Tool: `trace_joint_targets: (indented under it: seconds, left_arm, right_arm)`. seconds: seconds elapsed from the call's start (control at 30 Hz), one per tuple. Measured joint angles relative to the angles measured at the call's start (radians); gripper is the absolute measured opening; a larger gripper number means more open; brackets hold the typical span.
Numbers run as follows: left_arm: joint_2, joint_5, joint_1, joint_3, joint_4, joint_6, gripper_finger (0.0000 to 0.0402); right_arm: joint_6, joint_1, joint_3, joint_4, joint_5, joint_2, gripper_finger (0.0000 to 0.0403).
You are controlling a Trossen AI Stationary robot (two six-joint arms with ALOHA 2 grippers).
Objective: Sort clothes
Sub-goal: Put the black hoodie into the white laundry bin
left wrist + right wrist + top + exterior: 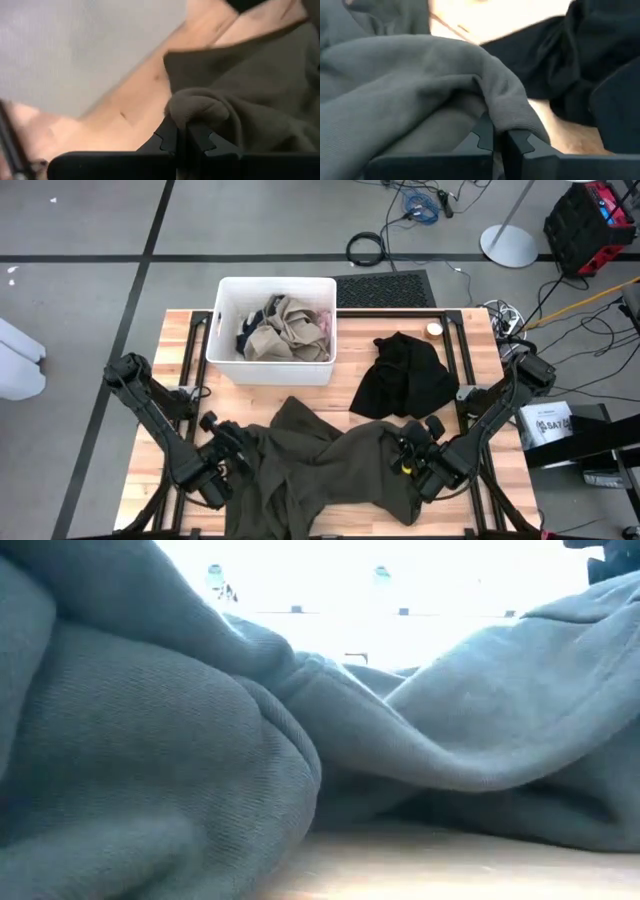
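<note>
Left pincer: you have the left pincer (232,470) at the near left of the counter (180,370), its tips pressed together on a bunched fold of the dark olive green garment (310,465). In the left wrist view the fabric (200,107) bulges just past the closed tips (181,142).
Right pincer: your right pincer (405,460) sits at the near right, clamped on the opposite edge of the same garment. The right wrist view shows a ribbed hem (510,107) caught between the closed tips (501,140).
Olive garment: it stretches between your two pincers across the near half of the counter, rumpled, with one point reaching toward the bin. In the low view its folds (160,740) fill almost everything, with a strip of counter (450,865) under them.
Black garment: you will find the black garment (405,375) heaped on the counter's right half, just beyond the right pincer and touching the olive garment's far edge. It shows dark in the right wrist view (590,65), beside the held hem.
Bin: the white bin (225,345) stands at the far left-centre of the counter. A tan khaki piece (280,332) lies on top inside it, with a dark piece (250,332) and a bit of pale pink (324,320) beside it.
Small item: a small round pale object (433,330) rests at the far right edge, near the black garment.
</note>
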Motion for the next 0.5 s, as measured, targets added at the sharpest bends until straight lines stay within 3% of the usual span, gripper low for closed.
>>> trace_joint_targets:
  seconds: [0.17, 0.27, 0.4, 0.5]
  left_arm:
    - [0.0, 0.124, 0.044, -0.083, 0.282, 0.217, 0.0014]
    - [0.001, 0.253, 0.086, -0.121, 0.413, 0.376, 0.0038]
    - [0.0, 0.372, 0.155, -0.126, 0.387, 0.471, 0.0086]
    - [0.0, 0.441, 0.198, -0.101, 0.279, 0.493, 0.0125]
  right_arm:
    - [0.017, 0.0, -0.042, 0.041, -0.022, -0.005, 0.0]
    - [0.006, -0.001, -0.042, 0.062, -0.021, -0.005, 0.0]
    - [-0.004, -0.001, -0.042, 0.074, -0.019, -0.007, 0.0002]
    - [-0.009, -0.001, -0.042, 0.074, -0.02, -0.007, 0.0002]
